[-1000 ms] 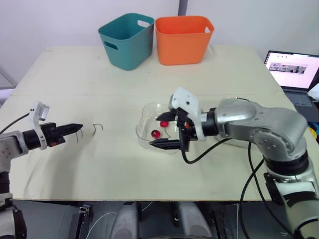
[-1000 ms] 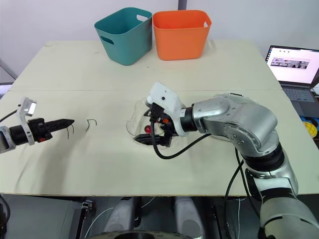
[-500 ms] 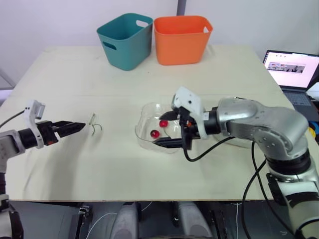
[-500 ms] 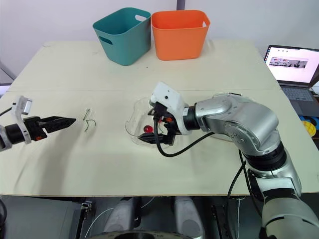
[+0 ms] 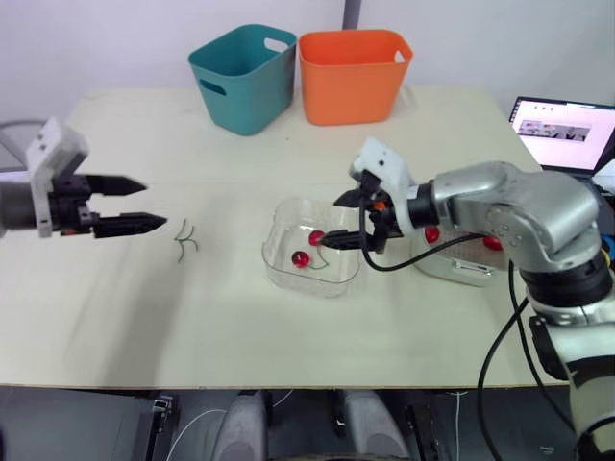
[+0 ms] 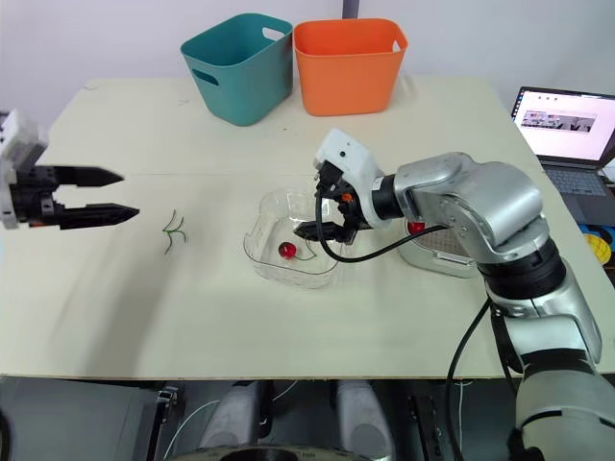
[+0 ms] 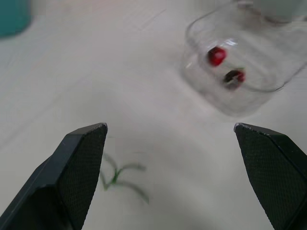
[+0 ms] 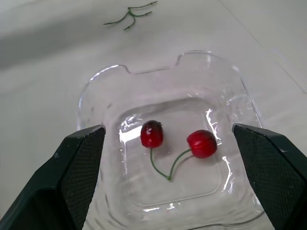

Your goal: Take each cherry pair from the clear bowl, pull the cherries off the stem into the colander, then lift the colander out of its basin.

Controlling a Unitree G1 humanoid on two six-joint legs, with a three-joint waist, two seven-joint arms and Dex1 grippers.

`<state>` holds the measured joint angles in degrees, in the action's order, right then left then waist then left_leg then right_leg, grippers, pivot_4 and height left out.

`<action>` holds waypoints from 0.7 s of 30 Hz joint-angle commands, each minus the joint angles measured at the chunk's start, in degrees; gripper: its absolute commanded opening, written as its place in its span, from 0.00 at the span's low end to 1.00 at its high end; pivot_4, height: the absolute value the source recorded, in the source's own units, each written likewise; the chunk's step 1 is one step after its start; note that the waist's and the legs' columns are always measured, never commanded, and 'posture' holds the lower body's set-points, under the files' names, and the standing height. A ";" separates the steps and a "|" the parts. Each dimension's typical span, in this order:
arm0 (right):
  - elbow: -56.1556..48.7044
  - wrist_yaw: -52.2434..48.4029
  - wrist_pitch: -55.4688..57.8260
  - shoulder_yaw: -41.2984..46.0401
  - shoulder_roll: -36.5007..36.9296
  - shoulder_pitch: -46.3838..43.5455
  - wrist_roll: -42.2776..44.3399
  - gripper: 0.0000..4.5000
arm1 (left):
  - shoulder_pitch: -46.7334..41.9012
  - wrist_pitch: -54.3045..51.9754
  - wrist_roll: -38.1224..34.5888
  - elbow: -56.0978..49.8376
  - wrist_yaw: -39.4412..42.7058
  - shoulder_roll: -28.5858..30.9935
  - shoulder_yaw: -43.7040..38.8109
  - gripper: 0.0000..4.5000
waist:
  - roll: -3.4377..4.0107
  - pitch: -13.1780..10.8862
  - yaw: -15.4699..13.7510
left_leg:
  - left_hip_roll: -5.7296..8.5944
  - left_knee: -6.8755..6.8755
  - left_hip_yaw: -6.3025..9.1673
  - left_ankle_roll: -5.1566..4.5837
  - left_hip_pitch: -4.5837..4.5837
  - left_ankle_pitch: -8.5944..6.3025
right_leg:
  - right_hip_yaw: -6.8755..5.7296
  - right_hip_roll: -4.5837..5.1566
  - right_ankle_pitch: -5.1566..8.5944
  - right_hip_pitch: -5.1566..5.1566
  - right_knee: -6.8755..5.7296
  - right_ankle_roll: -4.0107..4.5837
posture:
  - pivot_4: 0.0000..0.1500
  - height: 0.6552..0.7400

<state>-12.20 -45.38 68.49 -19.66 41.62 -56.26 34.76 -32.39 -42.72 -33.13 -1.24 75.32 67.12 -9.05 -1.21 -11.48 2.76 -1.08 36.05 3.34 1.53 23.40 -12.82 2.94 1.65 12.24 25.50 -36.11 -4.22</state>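
Hovering over the bowl [image 5: 312,283] at frame centre, the right gripper [image 5: 338,221] gapes wide, empty; the cherry pair [image 8: 152,134] lies inside. The left gripper [image 5: 154,204], far left, is likewise spread, holding nothing.

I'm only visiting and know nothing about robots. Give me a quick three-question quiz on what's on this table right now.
1. True or false: the right gripper is shut.
2. How many cherries lie in the clear bowl? A) one B) two C) four
3. Fill in: the bare stems lie on the table between the left gripper and the ____.
Key: 1 false, it hangs open over the clear bowl; 2 B; 3 clear bowl.
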 commanded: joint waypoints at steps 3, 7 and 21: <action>7.23 -5.93 -2.80 -7.07 -3.17 -5.96 -5.17 1.00 | -3.88 -1.20 -2.31 -8.45 1.86 -3.19 5.56 0.99 | 0.00 0.00 0.56 | -0.06 0.02 0.01 -0.01 0.00 0.01 | 0.01 -0.11 0.06 0.02 -0.06 -0.12 | 1.00 1.00; 13.17 -6.11 0.67 -9.36 -8.43 -8.80 -6.85 1.00 | -3.43 -2.06 -3.57 -12.28 1.28 -5.47 6.76 0.99 | 0.00 0.00 1.35 | -0.11 0.08 0.05 -0.02 -0.01 0.01 | 0.02 -0.19 0.06 0.02 -0.15 -0.15 | 1.00 1.00; 18.15 -10.76 -7.33 -15.79 -13.82 -8.97 -14.93 0.73 | -0.44 0.02 -2.05 -14.28 0.15 -4.50 7.09 1.00 | 0.00 0.00 1.30 | -0.11 0.09 0.07 -0.02 -0.02 0.01 | 0.02 -0.21 0.07 0.02 -0.19 -0.21 | 1.00 1.00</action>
<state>5.92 -55.05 63.13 -35.52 28.60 -63.89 20.89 -32.50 -44.03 -36.13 -14.69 75.03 61.16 -1.18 -1.21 -11.49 4.05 -1.19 36.14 3.41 1.51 23.38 -12.81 2.96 1.44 12.30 25.52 -36.30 -4.42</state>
